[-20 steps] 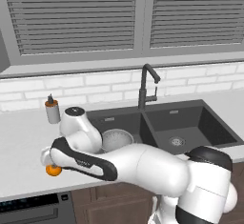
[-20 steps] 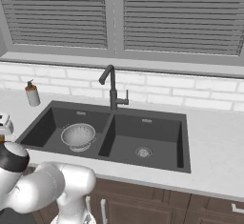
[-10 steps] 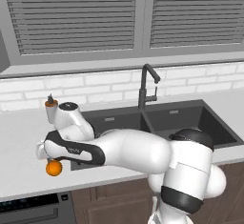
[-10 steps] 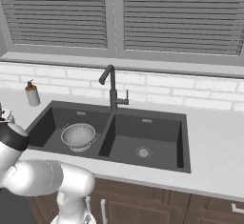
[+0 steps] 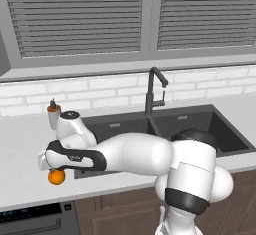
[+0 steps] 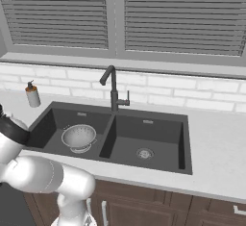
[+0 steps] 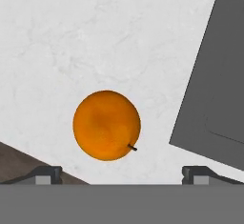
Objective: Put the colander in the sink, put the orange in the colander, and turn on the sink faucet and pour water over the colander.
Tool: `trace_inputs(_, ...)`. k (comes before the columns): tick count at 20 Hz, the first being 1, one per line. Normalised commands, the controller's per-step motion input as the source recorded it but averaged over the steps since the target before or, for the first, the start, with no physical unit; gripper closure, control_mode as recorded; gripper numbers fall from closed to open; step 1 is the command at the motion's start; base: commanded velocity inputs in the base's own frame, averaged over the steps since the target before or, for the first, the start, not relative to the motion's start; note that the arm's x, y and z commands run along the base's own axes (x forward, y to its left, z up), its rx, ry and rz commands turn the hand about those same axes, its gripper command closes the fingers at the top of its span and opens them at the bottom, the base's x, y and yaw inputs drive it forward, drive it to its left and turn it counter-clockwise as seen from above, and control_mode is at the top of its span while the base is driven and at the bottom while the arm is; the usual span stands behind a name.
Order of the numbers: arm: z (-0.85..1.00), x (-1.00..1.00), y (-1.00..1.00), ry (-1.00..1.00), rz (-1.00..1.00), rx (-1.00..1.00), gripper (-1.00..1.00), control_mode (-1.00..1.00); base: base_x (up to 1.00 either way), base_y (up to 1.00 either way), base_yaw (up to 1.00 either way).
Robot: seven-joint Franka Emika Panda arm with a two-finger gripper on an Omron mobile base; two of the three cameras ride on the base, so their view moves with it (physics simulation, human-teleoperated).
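white marble counter, orange on it nr dark sink, gripper jaws apart, slatted blinds

place: home kitchen, rendered
sink: dark double basin set in the counter
sink faucet: dark gooseneck at the back edge
counter: pale marbled stone
backsplash: white brick tile
window blinds: grey slats above the sill
cabinets: brown wood below
soap bottle: by the basin
colander: in left basin
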Motion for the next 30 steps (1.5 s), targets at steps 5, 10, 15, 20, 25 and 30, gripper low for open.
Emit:
trace_inputs(5, -0.22, 0.0, 0.08, 0.0, 0.0, 0.0, -1.0, -1.0, 0.0, 0.0, 0.0)
trace_inputs(10, -0.02, 0.02, 0.27, 0.0, -0.02, 0.0, -1.0, -1.0, 0.0, 0.0, 0.0)
trace_inputs(15, -0.01, 0.0, 0.07, 0.0, -0.05, 0.0, -1.0, -1.0, 0.0, 0.0, 0.0)
trace_inputs(20, -0.05, 0.02, 0.0, 0.0, -0.06, 0.0, -1.0, -1.0, 0.0, 0.0, 0.0)
trace_inputs(25, -0.2, 0.0, 0.0, 0.0, -0.03, 0.0, -1.0, -1.0, 0.0, 0.0, 0.0)
trace_inputs(30, -0.33, 0.03, 0.0, 0.0, -0.01, 0.0, -1.0, -1.0, 0.0, 0.0, 0.0)
